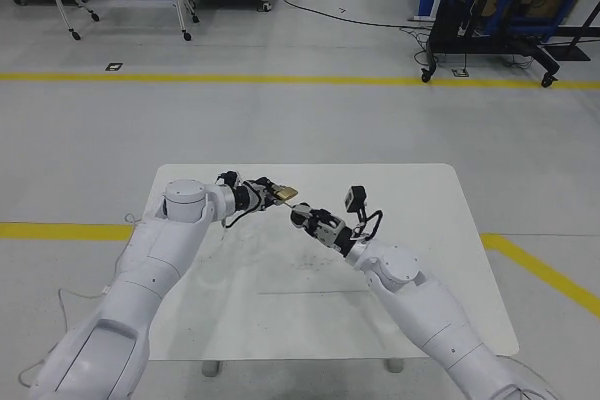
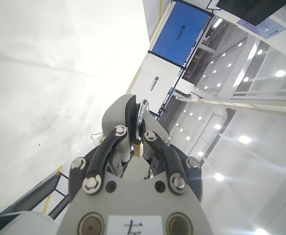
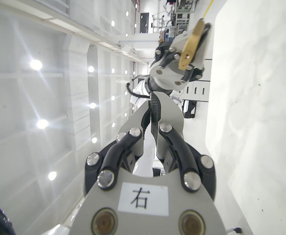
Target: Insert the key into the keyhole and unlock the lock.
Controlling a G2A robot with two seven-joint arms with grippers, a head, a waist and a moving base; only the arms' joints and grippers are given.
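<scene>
My left gripper (image 1: 269, 190) hangs above the back middle of the white table (image 1: 410, 200), shut on a brass padlock (image 1: 286, 191). In the left wrist view the silver shackle sits between the pads of that gripper (image 2: 141, 108), and the brass body (image 2: 138, 148) shows behind it. The right wrist view has the lock (image 3: 191, 47) with its keyhole end turned towards my right gripper (image 3: 155, 100). My right gripper (image 1: 300, 212) is shut just short of the lock. A thin pale tip, the key (image 1: 294, 205), pokes from it towards the lock.
Faint dark scuffs (image 1: 310, 262) mark the table in front of the grippers. Yellow floor lines (image 1: 280, 78) run beyond the table, with a wheeled black frame (image 1: 490, 45) far at the back right.
</scene>
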